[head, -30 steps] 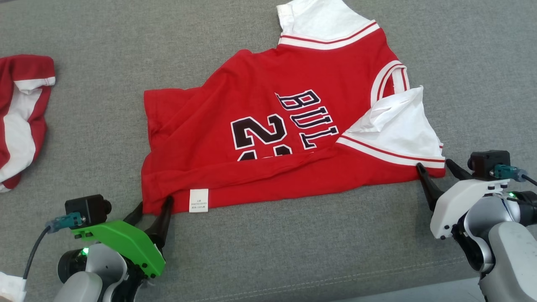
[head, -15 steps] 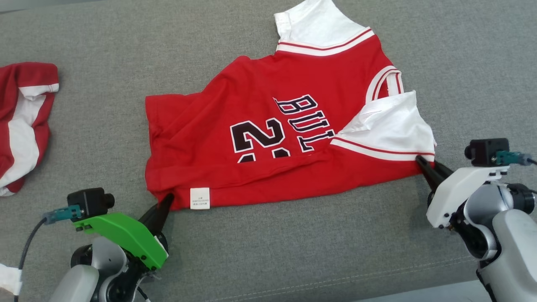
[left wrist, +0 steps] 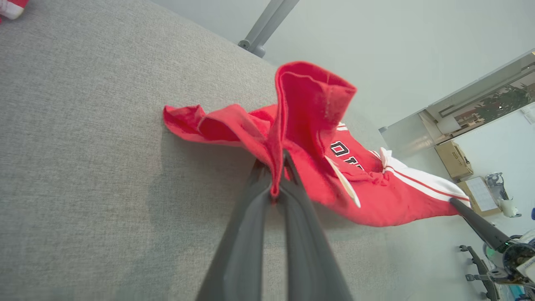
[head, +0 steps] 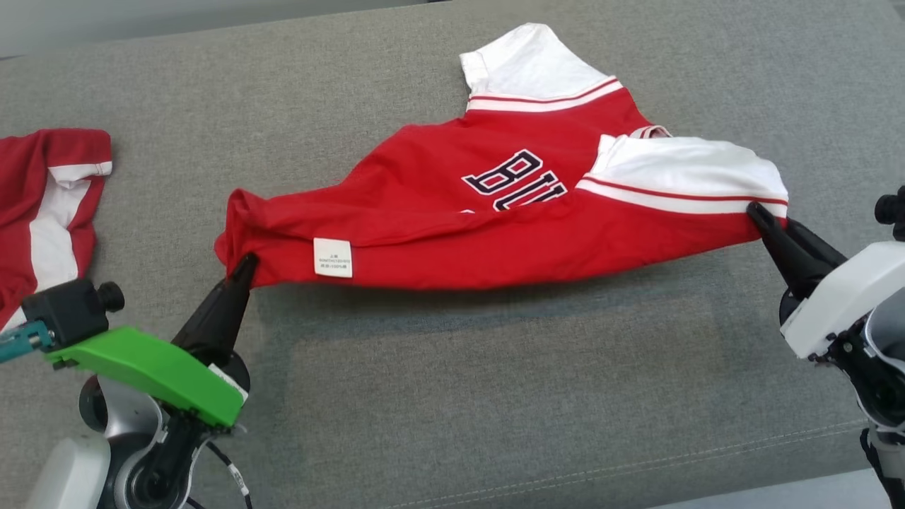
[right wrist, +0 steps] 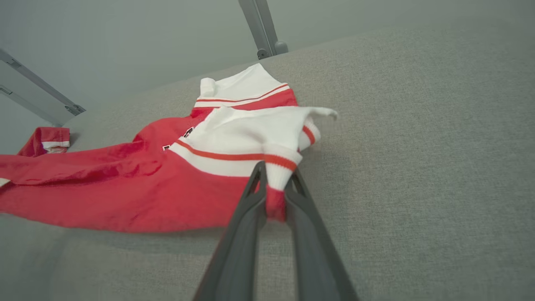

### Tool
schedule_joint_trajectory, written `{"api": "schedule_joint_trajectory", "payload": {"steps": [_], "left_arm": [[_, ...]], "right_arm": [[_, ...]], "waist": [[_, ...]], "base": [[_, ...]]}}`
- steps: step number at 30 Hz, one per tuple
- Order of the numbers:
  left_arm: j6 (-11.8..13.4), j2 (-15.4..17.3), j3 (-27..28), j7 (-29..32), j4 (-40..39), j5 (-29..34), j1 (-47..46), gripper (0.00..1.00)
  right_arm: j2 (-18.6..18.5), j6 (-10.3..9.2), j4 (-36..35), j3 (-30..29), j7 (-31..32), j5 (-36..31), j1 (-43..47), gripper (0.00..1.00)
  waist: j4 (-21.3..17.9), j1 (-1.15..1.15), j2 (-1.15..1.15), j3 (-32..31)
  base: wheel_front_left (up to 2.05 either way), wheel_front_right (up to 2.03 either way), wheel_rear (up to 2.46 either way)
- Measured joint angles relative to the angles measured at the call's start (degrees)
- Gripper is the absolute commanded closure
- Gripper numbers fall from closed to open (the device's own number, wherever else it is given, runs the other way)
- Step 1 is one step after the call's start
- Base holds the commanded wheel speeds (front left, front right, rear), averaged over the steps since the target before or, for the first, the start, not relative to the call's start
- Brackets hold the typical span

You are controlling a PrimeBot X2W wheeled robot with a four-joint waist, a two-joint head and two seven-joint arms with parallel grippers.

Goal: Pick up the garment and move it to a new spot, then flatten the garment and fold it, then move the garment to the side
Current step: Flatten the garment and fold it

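Note:
The garment (head: 452, 212) is a red jersey with white sleeves and dark lettering, stretched between my two grippers above the grey cushion. Its near edge hangs raised, while the far sleeve still rests on the fabric. My left gripper (head: 244, 263) is shut on the garment's lower left hem corner; the left wrist view shows red cloth (left wrist: 309, 108) pinched at my left gripper (left wrist: 278, 167). My right gripper (head: 758, 211) is shut on the right corner by the white sleeve; in the right wrist view the garment (right wrist: 250, 138) bunches between the jaws of my right gripper (right wrist: 275, 175).
A second red and white garment (head: 49, 205) lies at the far left of the grey cushion (head: 495, 396). The cushion's front seam runs along the bottom. Metal frame legs (right wrist: 261, 25) stand beyond the cushion's far edge.
Both grippers went from open to shut on the garment's near corners, then lifted them and pulled apart, raising the near edge off the cushion. The head camera has also shifted.

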Motion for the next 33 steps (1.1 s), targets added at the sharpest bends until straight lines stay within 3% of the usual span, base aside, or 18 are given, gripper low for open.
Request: {"api": "schedule_joint_trajectory", "payload": {"steps": [3, 7, 14, 22, 23, 24, 25, 26, 27, 33], "left_arm": [[0.97, 0.75, 0.04, 0.18, -2.81, -0.07, 4.87, 1.0], [1.98, 1.02, -0.71, -0.32, -0.88, 0.25, 10.96, 1.0], [1.09, -2.11, -3.21, -2.43, 6.77, -0.26, 16.06, 1.0], [0.21, -3.25, -4.57, -4.79, 11.96, 1.31, 16.69, 1.0], [0.21, -3.47, -4.66, -5.14, 12.47, 1.54, 16.63, 0.91], [0.19, -3.79, -4.93, -5.57, 13.49, 1.74, 16.35, 0.53], [0.18, -3.94, -4.92, -5.71, 13.77, 1.78, 16.22, 0.09], [0.11, -4.12, -4.91, -6.01, 14.0, 1.78, 16.09, 0.0], [0.09, -4.22, -4.9, -6.3, 14.13, 1.83, 16.09, 0.0], [0.62, -3.44, -3.03, -8.14, 11.09, 2.68, 16.06, 0.0]], "right_arm": [[-0.08, 0.0, -3.74, -1.07, 2.78, -0.07, 4.97, 1.0], [0.94, 0.0, -4.27, -1.46, 4.65, -0.78, 10.65, 1.0], [1.58, 0.01, 2.4, -1.37, 4.57, -5.04, 14.69, 1.0], [2.05, 0.02, 6.89, -0.97, 3.41, -6.53, 15.27, 1.0], [2.04, 0.02, 7.31, -0.86, 3.25, -7.0, 15.26, 1.0], [2.14, 0.02, 8.08, -0.81, 2.46, -7.5, 15.16, 1.0], [2.3, 0.02, 8.33, -0.85, 1.87, -7.84, 15.14, 0.73], [2.38, 0.02, 8.6, -0.82, 1.52, -8.18, 15.12, 0.3], [2.35, 0.01, 8.84, -0.81, 1.2, -8.45, 15.11, 0.0], [1.92, 0.01, 7.46, -2.15, -1.71, -9.14, 14.53, 0.0]], "waist": [[-0.53, 0.0, 0.0, -0.34], [-0.88, 0.0, 0.0, -0.08], [-0.8, 0.0, 0.0, 1.01], [0.68, 0.0, 0.0, 0.89], [0.82, 0.0, 0.0, 0.86], [1.01, 0.0, 0.0, 0.81], [1.04, 0.0, 0.0, 0.78], [1.04, 0.0, 0.0, 0.76], [1.02, 0.0, 0.0, 0.75], [0.68, 0.0, 0.0, 1.11]], "base": [[0.0, 0.0, 0.0], [0.0, 0.0, 0.0], [0.0, 0.0, 0.0], [0.0, 0.0, 0.0], [0.0, 0.0, 0.0], [0.0, 0.0, 0.0], [0.0, 0.0, 0.0], [0.0, 0.0, 0.0], [0.0, 0.0, 0.0], [0.0, 0.0, 0.0]]}}
